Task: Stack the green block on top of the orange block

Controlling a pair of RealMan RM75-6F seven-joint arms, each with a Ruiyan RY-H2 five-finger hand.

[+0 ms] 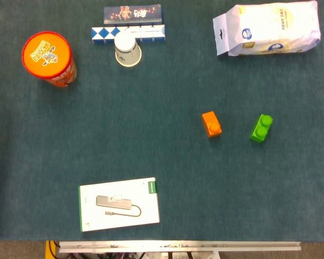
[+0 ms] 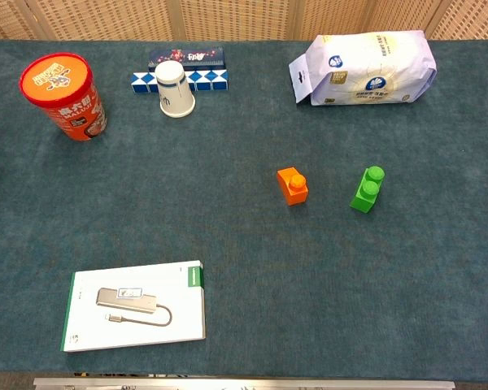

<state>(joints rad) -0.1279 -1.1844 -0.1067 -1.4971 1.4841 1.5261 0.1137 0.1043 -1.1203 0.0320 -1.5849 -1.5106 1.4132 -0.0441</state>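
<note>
One green block (image 1: 262, 128), one orange block (image 1: 211, 123), apart.

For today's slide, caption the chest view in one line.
Green block and orange block sit apart on the teal table, unstacked.

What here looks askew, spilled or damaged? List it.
Nothing is spilled or damaged. The white paper cup stands upside down by the long patterned boxes, and the white bag lies flat. The orange block and green block sit apart, slightly angled.
</note>
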